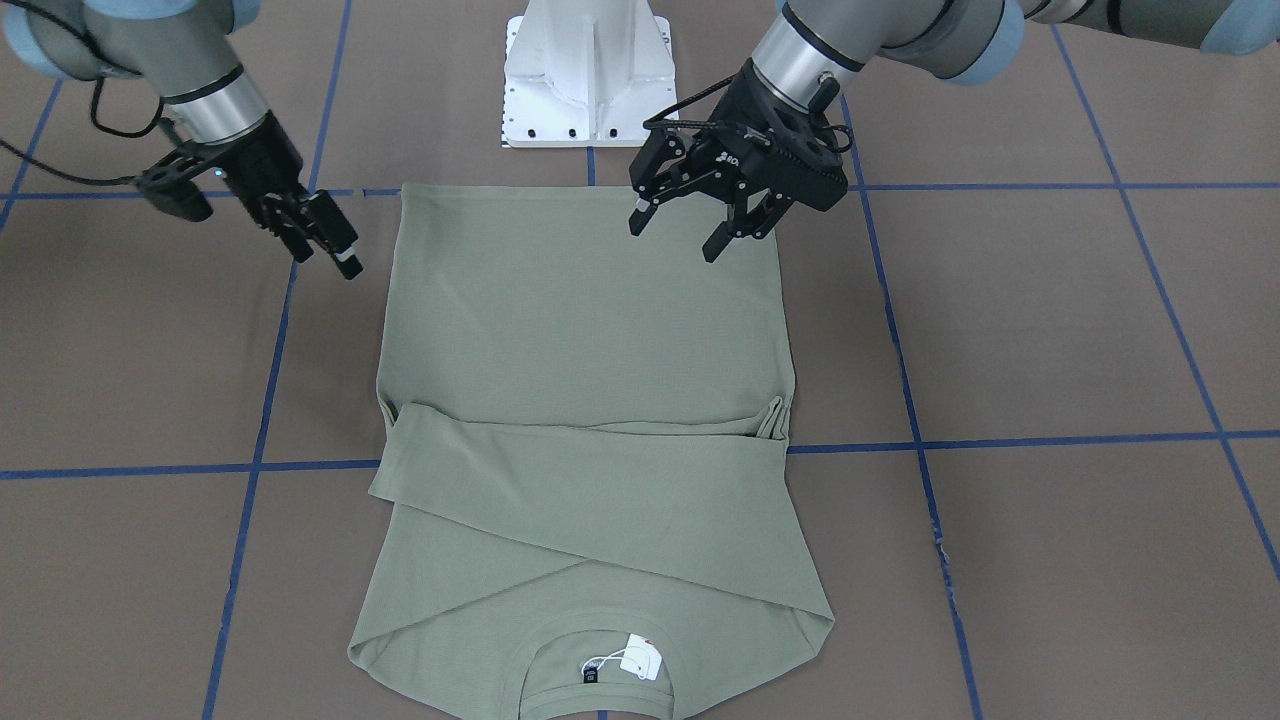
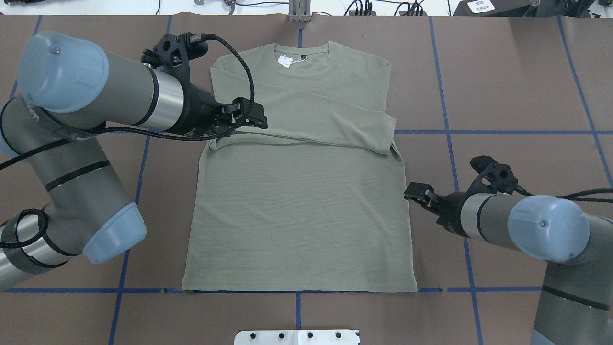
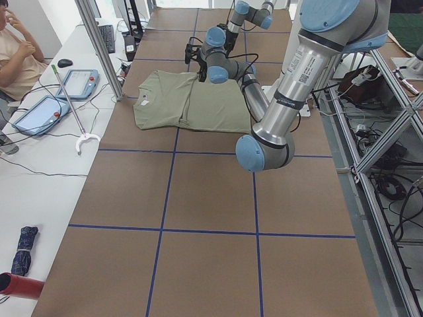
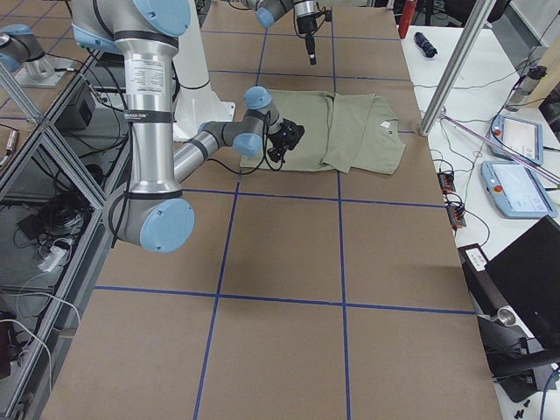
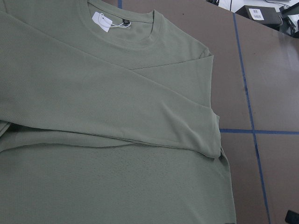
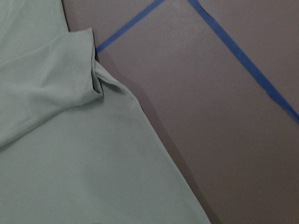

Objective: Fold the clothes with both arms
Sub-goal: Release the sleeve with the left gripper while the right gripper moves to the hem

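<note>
Sleeve stage judged done, body fold pending; both grippers empty.

One shirt (image 1: 590, 320) is seen flat on the table (image 1: 1050, 330), collar away from the robot, with two sleeves (image 1: 600, 480) crossed over the chest and one hang tag (image 1: 640, 657) at the neck. Two arms and two grippers are counted. The left gripper (image 1: 674, 240) is held spread wide above the hem-side fabric and nothing is gripped. The right gripper (image 1: 335, 250) is held just off the opposite shirt edge, over bare table, and nothing is gripped. Its jaw gap cannot be told. Next, the hem corners probably need to be pinched by both grippers and carried together toward the collar.
</note>
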Controlling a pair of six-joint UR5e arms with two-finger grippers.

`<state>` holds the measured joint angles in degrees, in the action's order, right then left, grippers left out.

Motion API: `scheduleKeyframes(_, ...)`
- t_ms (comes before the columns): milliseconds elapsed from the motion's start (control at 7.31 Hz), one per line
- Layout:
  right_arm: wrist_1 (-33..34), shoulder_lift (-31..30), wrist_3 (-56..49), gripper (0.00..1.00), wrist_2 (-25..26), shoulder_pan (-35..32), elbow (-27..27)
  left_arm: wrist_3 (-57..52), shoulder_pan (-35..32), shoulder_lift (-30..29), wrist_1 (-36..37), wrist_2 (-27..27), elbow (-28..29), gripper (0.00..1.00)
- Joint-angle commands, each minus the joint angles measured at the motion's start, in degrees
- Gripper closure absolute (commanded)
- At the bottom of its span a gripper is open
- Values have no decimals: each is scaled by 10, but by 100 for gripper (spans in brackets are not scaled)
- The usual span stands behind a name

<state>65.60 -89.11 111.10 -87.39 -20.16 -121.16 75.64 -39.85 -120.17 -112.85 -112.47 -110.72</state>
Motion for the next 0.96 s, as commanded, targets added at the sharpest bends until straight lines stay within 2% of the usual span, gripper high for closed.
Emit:
scheduleKeyframes(0,35,0,57,2,45,85,-7,-4,-1,11,-5,1,1,12)
scheduleKeyframes(137,94,25,65,3,77,119,-6,-1,-1,13,-5,1,0,11)
scheduleKeyframes(547,111,27,111,17,74,138,1,2,-1,13,-5,1,1,9)
scheduleKeyframes(821,135,26,112,17,55,143,4,4,-1,14,-5,1,1,8)
